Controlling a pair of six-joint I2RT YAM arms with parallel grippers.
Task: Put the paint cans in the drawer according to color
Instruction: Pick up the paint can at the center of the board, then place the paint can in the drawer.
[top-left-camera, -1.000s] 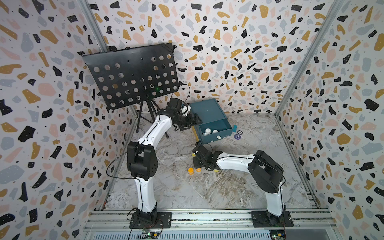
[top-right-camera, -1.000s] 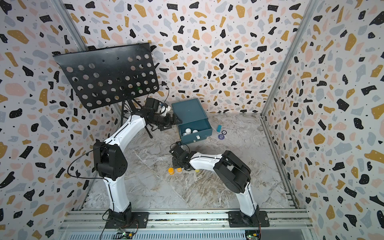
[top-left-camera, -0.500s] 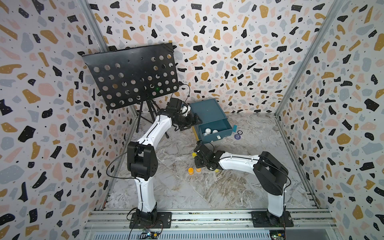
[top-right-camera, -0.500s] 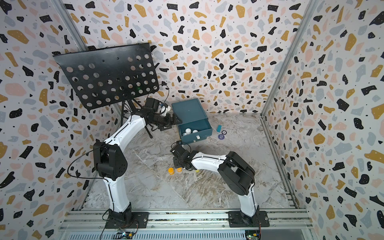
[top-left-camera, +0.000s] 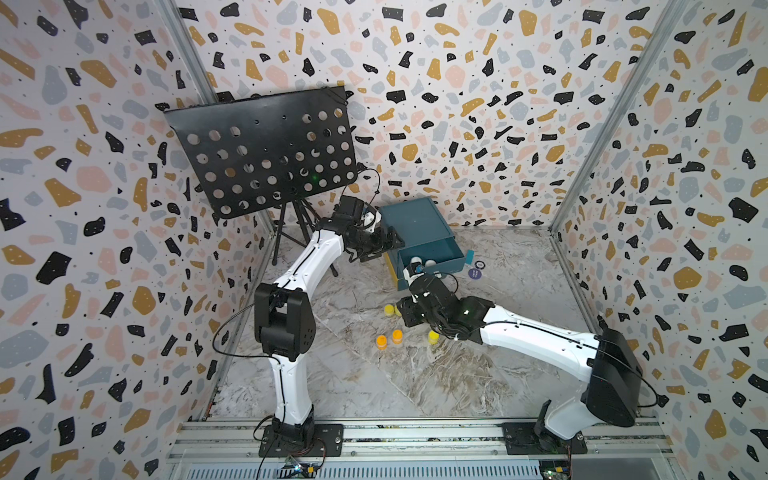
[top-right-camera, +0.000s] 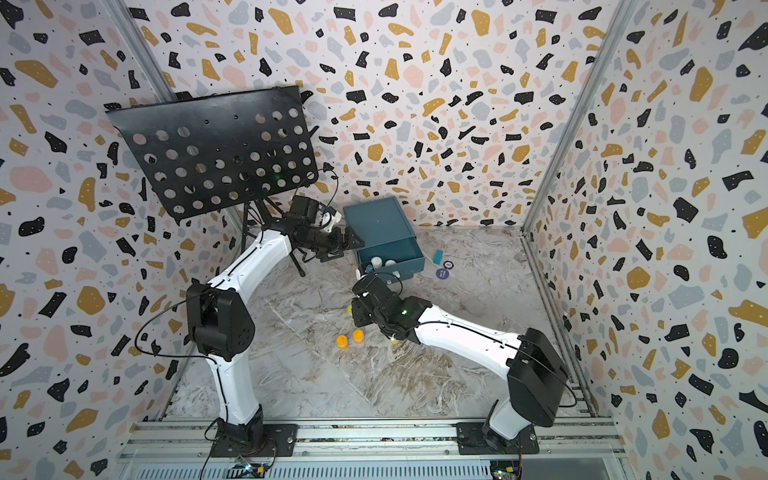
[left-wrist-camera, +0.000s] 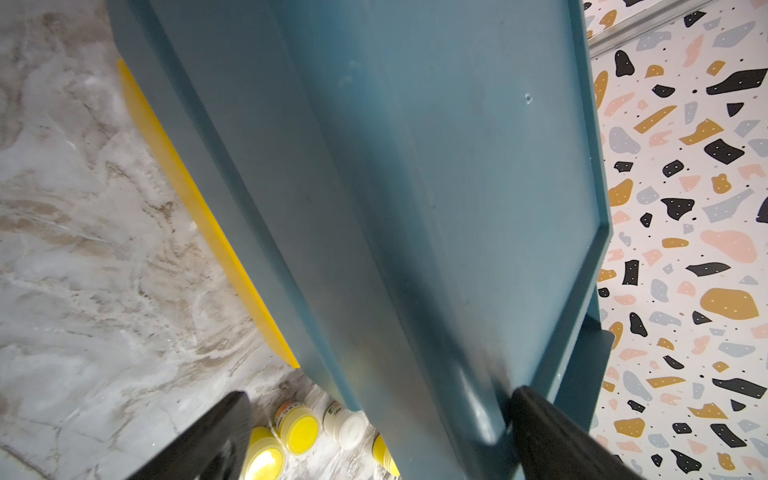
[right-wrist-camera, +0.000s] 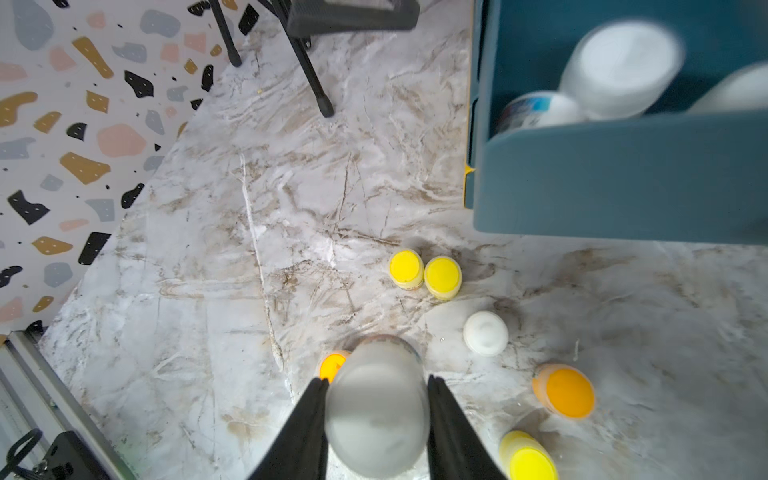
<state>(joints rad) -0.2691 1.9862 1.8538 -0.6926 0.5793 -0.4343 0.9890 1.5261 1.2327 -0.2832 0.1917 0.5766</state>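
Since a second ago my right arm's elbow has swung out to the right and nearer the rail, and the right gripper has pinched in on a white paint can. It's clamped between the two black fingers now, just near of the drawer front.

Biggest thing around is the black perforated music stand, far left. Next is the teal drawer unit, far middle by the back wall, with its top drawer pulled open toward the near side. Three white cans are already in there. A yellow drawer edge peeks out underneath.

My left gripper sits at the near-left corner of the unit's top with jaws spread wide. One fingertip touches the top rim, and the other looks clear of the unit, so nothing's grasped.

Everything else is loose on the marble floor, in the middle, near of the unit:
- yellow pair, touching side by side
- loose white can, just beside them
- orange can
- third yellow can
- second orange can, half hidden behind the one I'm holding
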